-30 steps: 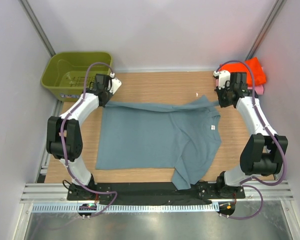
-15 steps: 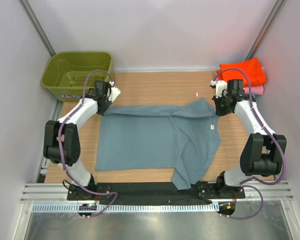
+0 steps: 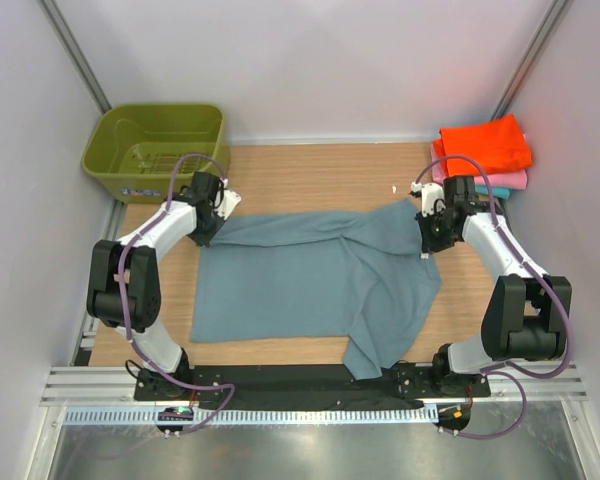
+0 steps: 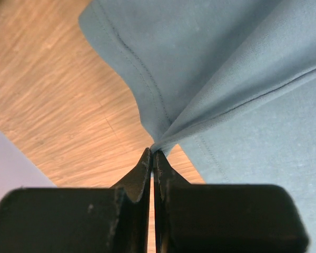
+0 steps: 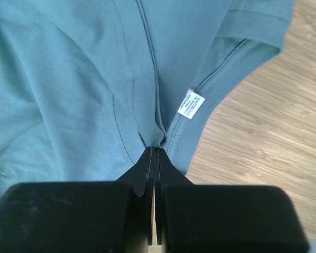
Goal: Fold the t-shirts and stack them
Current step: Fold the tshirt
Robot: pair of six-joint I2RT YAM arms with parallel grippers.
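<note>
A large blue-grey t-shirt [image 3: 310, 275] lies spread on the wooden table [image 3: 310, 180], its far edge lifted and pulled toward the near side. My left gripper [image 3: 206, 222] is shut on the shirt's far left corner [image 4: 160, 139], the cloth bunching at the fingertips. My right gripper [image 3: 427, 237] is shut on the far right part of the shirt [image 5: 158, 138], beside the white label [image 5: 191, 104]. Folded orange [image 3: 488, 145] and pink [image 3: 510, 181] t-shirts lie stacked at the far right corner.
An olive-green plastic basket [image 3: 155, 150] stands off the table's far left corner. Grey walls close in on both sides. A part of the shirt [image 3: 365, 362] hangs over the table's near edge onto the black base rail.
Both grippers have moved toward the near side, the right one also slightly inward, carrying the shirt's far edge over the rest of the cloth. The orange and pink stack is now uncovered by the right arm.
</note>
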